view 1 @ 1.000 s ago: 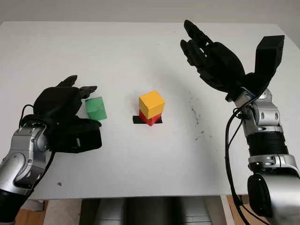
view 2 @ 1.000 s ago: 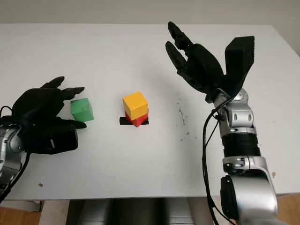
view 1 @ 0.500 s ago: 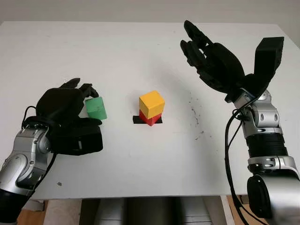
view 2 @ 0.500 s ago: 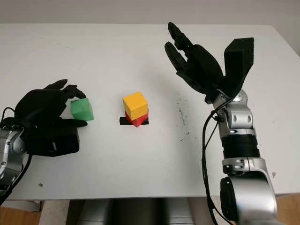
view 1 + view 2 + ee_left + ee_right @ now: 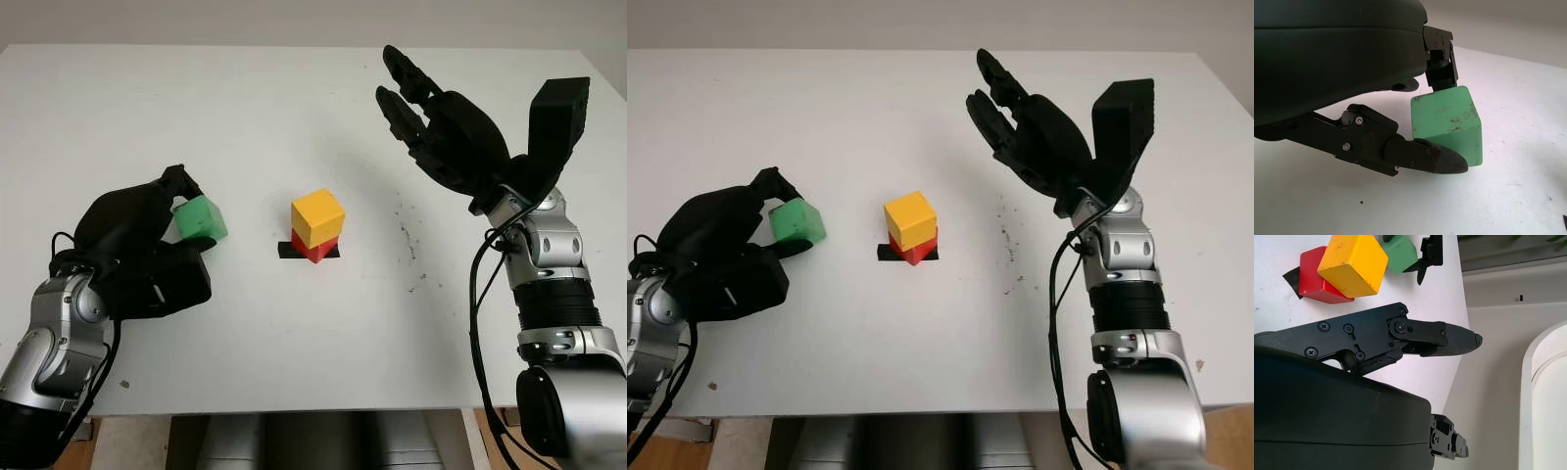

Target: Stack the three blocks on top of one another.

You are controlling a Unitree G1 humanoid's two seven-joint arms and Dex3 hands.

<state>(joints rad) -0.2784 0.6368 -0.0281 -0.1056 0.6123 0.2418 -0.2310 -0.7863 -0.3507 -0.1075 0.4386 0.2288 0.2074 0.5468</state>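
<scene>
- the left hand sits on the left side of the white table, its black fingers clamped on the green block.
- from the left wrist view you can see 1 finger pressed along the lower edge of the green block and another finger touching its upper back edge, so the block is pinched between them.
- the green block looks tilted in the grip, 1 corner pointing toward the middle of the table; i can't tell for sure whether it is touching the surface or just above it.
- near the middle of the table the yellow block sits on top of the red block, turned a little so its corners don't line up with the red 1 below.
- the red block rests on a small black patch on the tabletop.
- the green block is well apart from that 2-block pile, off to its left.
- the right hand is held up over the far right part of the table, palm facing the pile, open and holding nothing.
- a few small dark specks mark the table to the right of the pile.
</scene>
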